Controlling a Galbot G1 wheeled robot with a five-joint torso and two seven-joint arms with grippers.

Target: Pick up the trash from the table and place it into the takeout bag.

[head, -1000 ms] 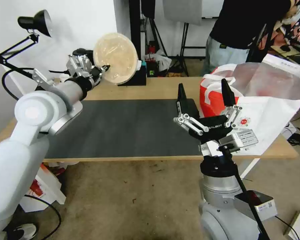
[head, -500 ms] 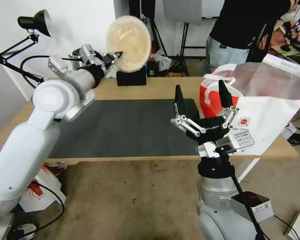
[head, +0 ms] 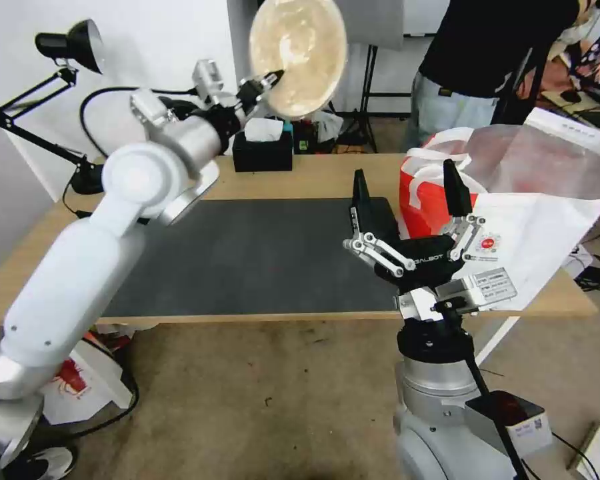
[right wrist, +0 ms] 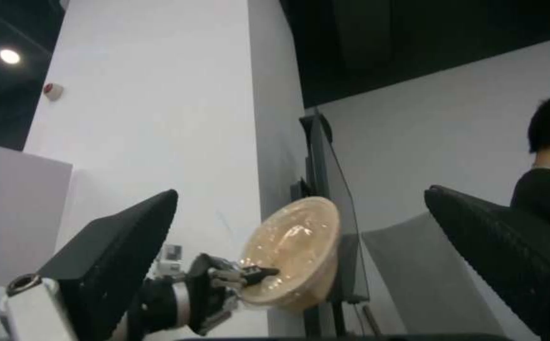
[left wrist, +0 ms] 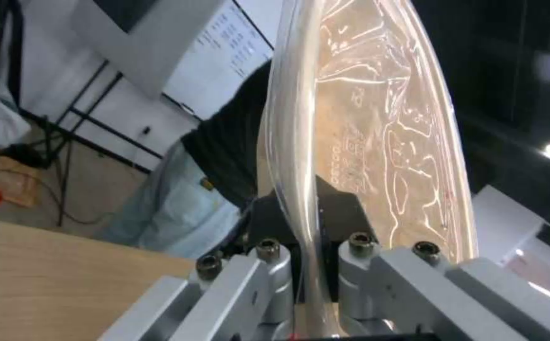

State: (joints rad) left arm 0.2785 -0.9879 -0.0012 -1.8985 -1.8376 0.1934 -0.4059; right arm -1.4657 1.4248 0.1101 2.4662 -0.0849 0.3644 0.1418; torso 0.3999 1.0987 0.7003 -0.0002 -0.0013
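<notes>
Worktop (head: 300,175) nearest: right claw (head: 407,207) is parked w/ fingers apart, just beside takeout bag (head: 513,220). Farther back, beige bowl (head: 298,57) is clamped on edge by left claw (head: 268,81), held high; bag lies well to its right, lower.

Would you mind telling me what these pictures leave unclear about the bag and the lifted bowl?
- Takeout bag: its inside, head view; its own walls and a translucent sheet hide it.
- Beige lidded bowl: its top, head view, cut off by the edge; contents blurred behind the lid.
- Left gripper: jaws clamp the rim.
</notes>
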